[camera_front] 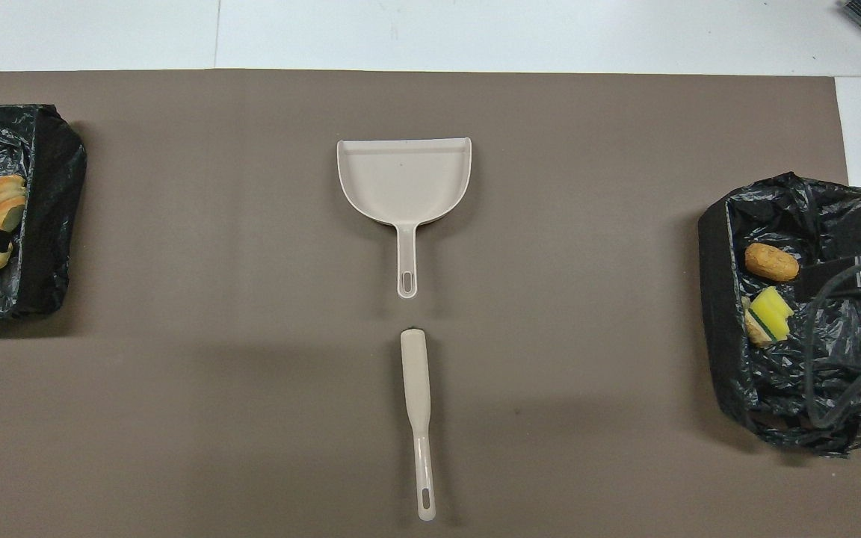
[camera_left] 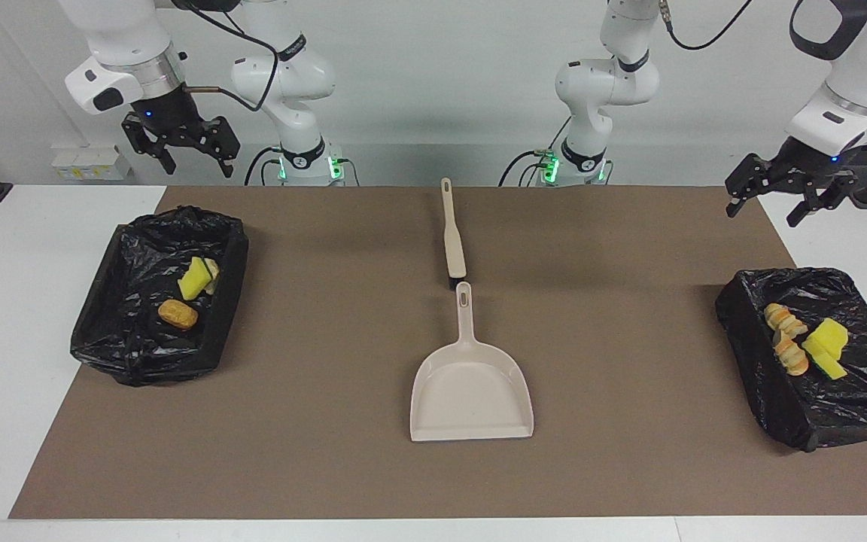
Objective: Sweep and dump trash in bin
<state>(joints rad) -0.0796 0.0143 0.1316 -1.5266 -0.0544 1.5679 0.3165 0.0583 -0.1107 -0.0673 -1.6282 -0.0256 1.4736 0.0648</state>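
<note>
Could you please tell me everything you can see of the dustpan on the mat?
The dustpan is pale beige, smooth and plastic-looking: a shallow scoop with raised side walls, a straight open lip and a slim handle with a slotted hole at its end. It lies flat and empty in the middle of the brown mat, handle pointing toward the robots, lip away from them. The brush lies in line with the handle, nearer the robots, with a small gap. No gripper touches it.

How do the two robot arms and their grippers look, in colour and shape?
Both arms are glossy white with rounded joints, dark grey joint caps and black cables. The left gripper and the right gripper are black, each with a small blue light above. Green lights glow at both bases.
</note>
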